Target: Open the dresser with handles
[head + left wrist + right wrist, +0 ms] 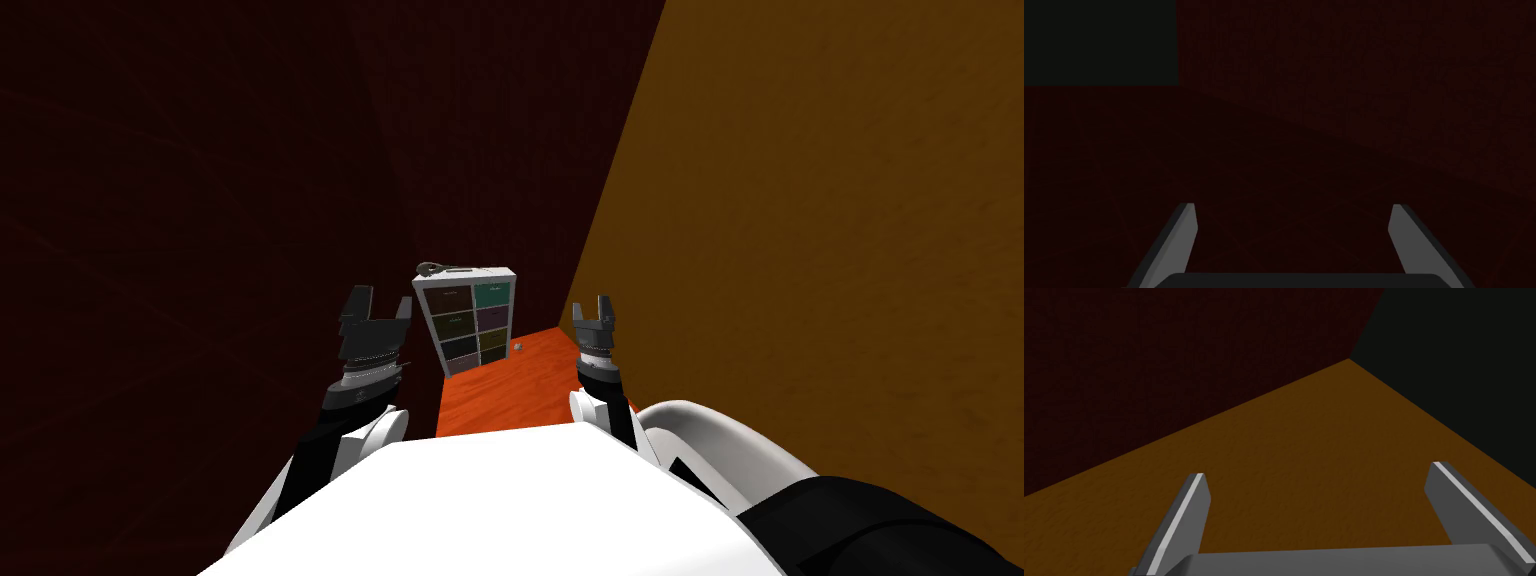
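A small white dresser [468,320] with several dark coloured drawer fronts stands far ahead at the end of a narrow passage, against the dark red wall. A small grey object [447,268] lies on its top. My left gripper [376,310] is raised in front of my chest, open and holding nothing; its fingers [1180,235] stand wide apart in the left wrist view. Off to the other side my right gripper [596,312] is also raised and open, its fingers [1184,518] spread with nothing between them. Both grippers are well short of the dresser.
An orange floor [500,395] runs from my chest to the dresser. A dark red wall [200,200] closes the left side and an orange-brown wall [820,220] the right. A tiny grey item [518,346] lies on the floor beside the dresser.
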